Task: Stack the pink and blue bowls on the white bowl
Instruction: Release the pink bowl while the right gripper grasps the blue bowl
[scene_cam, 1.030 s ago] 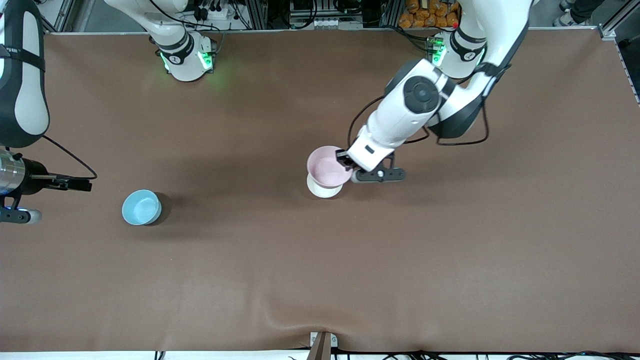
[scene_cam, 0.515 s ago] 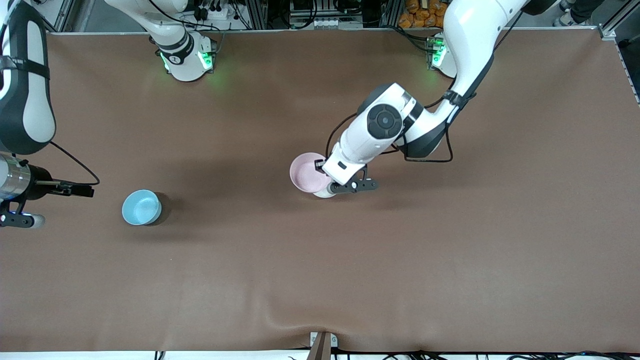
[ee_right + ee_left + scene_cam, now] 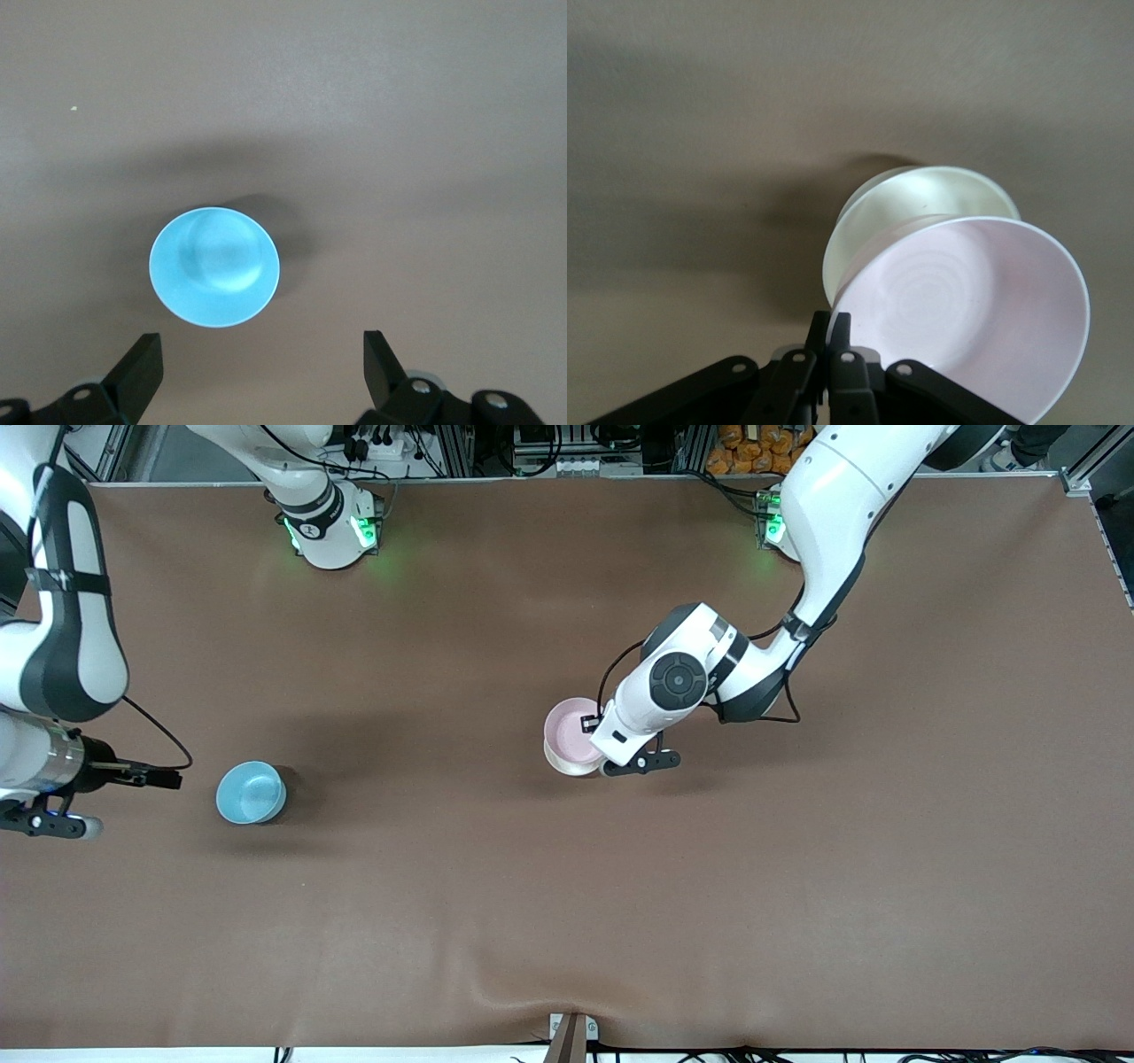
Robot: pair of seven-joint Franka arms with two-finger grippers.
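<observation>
While the stack was half built, we logged this:
Pink bowl (image 3: 568,731): gripped by its rim in the closed left end effector (image 3: 830,335), tilted over the white bowl (image 3: 897,205) mid-bench, not yet seated.
Blue bowl (image 3: 251,792): untouched, toward the right arm's end.
Right end effector (image 3: 262,370): wide open, empty, hovering by it.
Left to do: we judged seating pink, then blue.

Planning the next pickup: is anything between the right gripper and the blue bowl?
Nothing visible. The right gripper, open, is over bare table beside the blue bowl, which stands alone toward the right arm's end.
</observation>
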